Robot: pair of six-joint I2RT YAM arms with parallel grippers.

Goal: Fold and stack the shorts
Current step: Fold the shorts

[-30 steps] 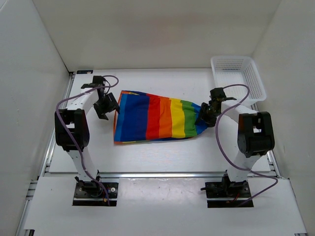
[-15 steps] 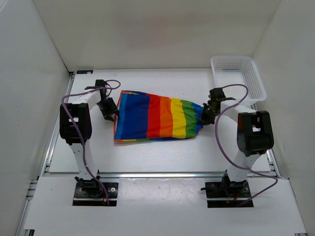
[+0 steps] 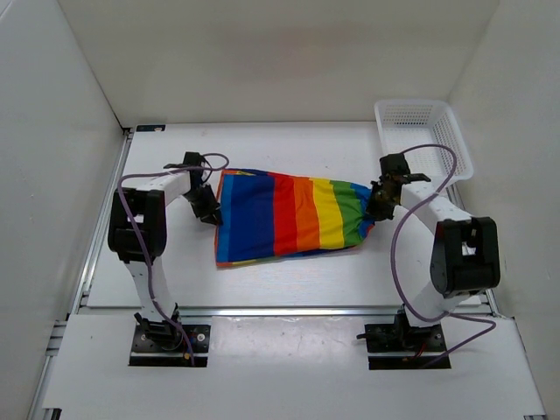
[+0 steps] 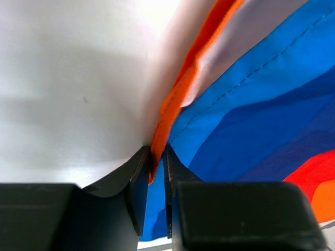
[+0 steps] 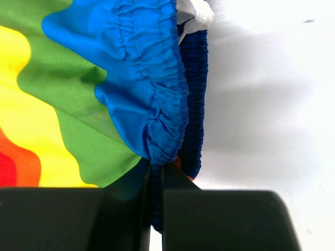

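The rainbow-striped shorts point(image 3: 289, 217) lie spread on the table between both arms, blue end at the left, green and blue waistband end at the right. My left gripper point(image 3: 213, 213) is shut on the orange-trimmed blue hem point(image 4: 161, 137) at the left edge. At the other end my right gripper point(image 3: 376, 199) is shut on the gathered blue elastic waistband point(image 5: 165, 112). The cloth point(image 5: 63, 99) rises from the table where each gripper pinches it. Each pair of jaws stands nearly closed with fabric between.
A white mesh basket point(image 3: 424, 140) stands at the back right corner, just behind the right arm. White walls enclose the table on three sides. Purple cables loop off both arms.
Both grippers have closed on the ends of the shorts. The shorts have shifted to the right and slightly forward, with both arms moving along.
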